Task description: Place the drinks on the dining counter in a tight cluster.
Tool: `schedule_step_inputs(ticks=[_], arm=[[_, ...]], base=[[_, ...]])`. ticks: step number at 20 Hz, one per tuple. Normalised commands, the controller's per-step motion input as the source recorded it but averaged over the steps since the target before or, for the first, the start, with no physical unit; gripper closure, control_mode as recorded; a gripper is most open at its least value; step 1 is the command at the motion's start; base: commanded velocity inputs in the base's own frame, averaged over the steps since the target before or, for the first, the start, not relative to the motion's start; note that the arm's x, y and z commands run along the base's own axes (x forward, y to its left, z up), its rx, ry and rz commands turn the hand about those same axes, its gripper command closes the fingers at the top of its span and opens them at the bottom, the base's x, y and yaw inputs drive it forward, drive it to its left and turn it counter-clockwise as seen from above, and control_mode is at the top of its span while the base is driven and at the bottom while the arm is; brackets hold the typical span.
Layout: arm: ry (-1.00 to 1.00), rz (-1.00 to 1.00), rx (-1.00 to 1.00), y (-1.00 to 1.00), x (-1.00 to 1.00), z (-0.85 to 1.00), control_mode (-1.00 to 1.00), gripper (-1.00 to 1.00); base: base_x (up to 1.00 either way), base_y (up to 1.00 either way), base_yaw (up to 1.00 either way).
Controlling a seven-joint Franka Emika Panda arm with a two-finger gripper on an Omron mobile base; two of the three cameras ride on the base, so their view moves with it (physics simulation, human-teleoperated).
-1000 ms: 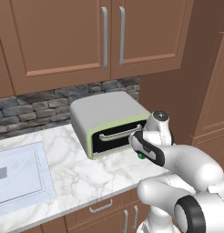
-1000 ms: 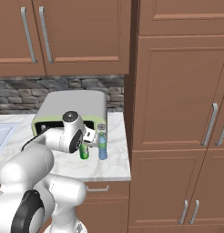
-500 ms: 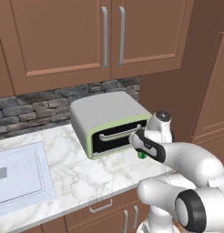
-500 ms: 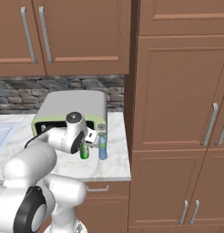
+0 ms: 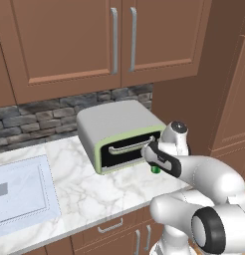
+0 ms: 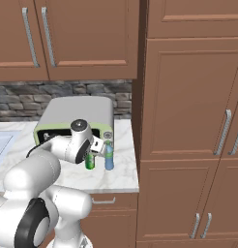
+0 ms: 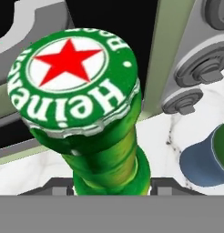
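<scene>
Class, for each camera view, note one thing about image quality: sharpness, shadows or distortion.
Left base view: even, glare-free light. Right base view: sharp, faint shadow under the green bottle. Hand view: the bottle's cap looms oversized from closeness, its lettering crisp.

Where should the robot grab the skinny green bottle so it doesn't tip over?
Probably on the body below the neck of the slim green glass bottle, coming in at a slant from the front. It stands upright, with the grey-and-green toaster oven behind and the small pale-blue bottle close beside, so the sides are crowded.
</scene>
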Motion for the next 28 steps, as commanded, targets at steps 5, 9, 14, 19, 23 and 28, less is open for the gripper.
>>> schedule_step_inputs(ticks=[5,9,14,19,23,28], arm=[[0.00,0.00,0.00,0.00,0.00,0.00,-1.00,1.00],[0.00,0.00,0.00,0.00,-0.04,0.00,-1.00,1.00],[-0.04,0.01,0.00,0.00,-0.82,0.25,-1.00,1.00],[-0.04,0.03,-0.03,0.01,-0.89,0.73,-1.00,1.00],[-0.15,0.00,-0.04,0.03,-0.72,0.69,-1.00,1.00],[-0.08,0.00,-0.09,0.16,-0.51,0.96,-1.00,1.00]], base=[[0.00,0.00,0.00],[0.00,0.00,0.00],[0.00,0.00,0.00],[0.00,0.00,0.00],[0.00,0.00,0.00],[0.00,0.00,0.00]])
